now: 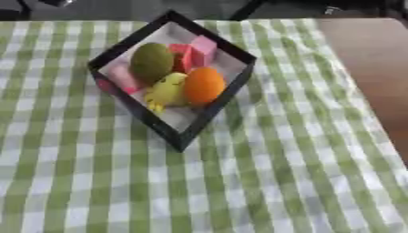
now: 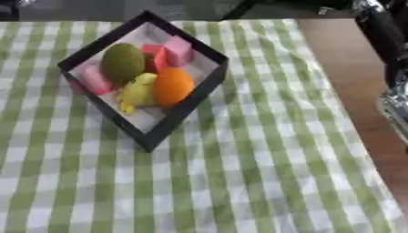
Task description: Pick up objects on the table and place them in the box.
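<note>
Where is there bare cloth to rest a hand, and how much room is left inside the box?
The checked cloth lies bare in front of the box and to both its sides, up to the brown tabletop on the right. Inside it is crowded: green fruit, orange, yellow toy and pink blocks leave only the near, far and right corners free.

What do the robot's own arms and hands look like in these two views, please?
Only part of the right arm shows, at the right edge of the right eye view: a glossy black, rounded limb segment with a shiny silver joint below it. No cables or markings can be made out. Neither hand is in view, and nothing of the left arm shows.
</note>
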Robot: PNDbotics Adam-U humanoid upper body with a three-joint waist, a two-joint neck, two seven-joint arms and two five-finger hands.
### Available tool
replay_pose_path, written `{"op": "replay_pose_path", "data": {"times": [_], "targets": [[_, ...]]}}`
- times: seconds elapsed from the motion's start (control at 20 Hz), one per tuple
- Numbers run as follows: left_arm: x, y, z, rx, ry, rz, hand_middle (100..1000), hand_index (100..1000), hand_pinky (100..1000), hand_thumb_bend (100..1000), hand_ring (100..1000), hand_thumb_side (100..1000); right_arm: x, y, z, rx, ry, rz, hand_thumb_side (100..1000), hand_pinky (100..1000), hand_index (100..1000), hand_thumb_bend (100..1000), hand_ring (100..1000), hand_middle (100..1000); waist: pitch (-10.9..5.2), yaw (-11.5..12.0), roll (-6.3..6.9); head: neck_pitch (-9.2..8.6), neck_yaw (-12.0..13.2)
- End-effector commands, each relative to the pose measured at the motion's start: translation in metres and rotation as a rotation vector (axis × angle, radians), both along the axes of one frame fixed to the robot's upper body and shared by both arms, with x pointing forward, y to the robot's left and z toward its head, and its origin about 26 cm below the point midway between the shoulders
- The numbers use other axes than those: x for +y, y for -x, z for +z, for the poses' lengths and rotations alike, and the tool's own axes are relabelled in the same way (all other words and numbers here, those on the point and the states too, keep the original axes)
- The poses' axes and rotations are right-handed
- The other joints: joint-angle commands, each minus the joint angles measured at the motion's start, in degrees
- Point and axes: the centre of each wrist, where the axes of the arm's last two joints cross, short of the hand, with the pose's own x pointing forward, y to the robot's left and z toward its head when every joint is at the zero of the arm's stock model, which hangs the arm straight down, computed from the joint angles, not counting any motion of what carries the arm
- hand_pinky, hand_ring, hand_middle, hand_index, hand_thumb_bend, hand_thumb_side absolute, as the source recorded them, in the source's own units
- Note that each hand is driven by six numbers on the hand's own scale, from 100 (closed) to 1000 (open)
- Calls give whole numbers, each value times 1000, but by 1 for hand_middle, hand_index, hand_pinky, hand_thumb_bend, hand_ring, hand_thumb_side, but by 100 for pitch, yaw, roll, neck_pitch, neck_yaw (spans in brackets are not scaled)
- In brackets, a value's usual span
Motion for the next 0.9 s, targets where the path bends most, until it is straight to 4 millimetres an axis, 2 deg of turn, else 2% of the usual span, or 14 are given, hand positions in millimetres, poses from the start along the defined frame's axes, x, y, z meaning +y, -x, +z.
{"op": "replay_pose_path", "data": {"times": [0.05,0.25,0.55,0.8,0.9], "targets": [[-19,22,11,-16,-35,-109,567,632,753,227,695,345,1,2,15,-31,37,14,569,816,812,100,777,763,-218,-3,13,43,22],[-40,21,-2,43,-81,-160,576,638,756,234,698,346,3,1,17,-32,39,28,569,816,812,100,777,763,-217,-25,15,51,63],[-66,5,-26,118,-156,-201,580,642,755,244,697,346,6,0,19,-35,36,43,569,815,811,100,776,764,-195,-68,7,64,102],[-75,-15,-55,183,-209,-189,595,652,756,317,703,352,8,-1,20,-39,34,54,572,815,811,100,776,764,-159,-105,21,68,116],[-74,-22,-64,207,-218,-182,606,660,761,377,709,355,8,-1,20,-40,32,54,573,815,811,100,776,764,-147,-114,29,60,107]]}}
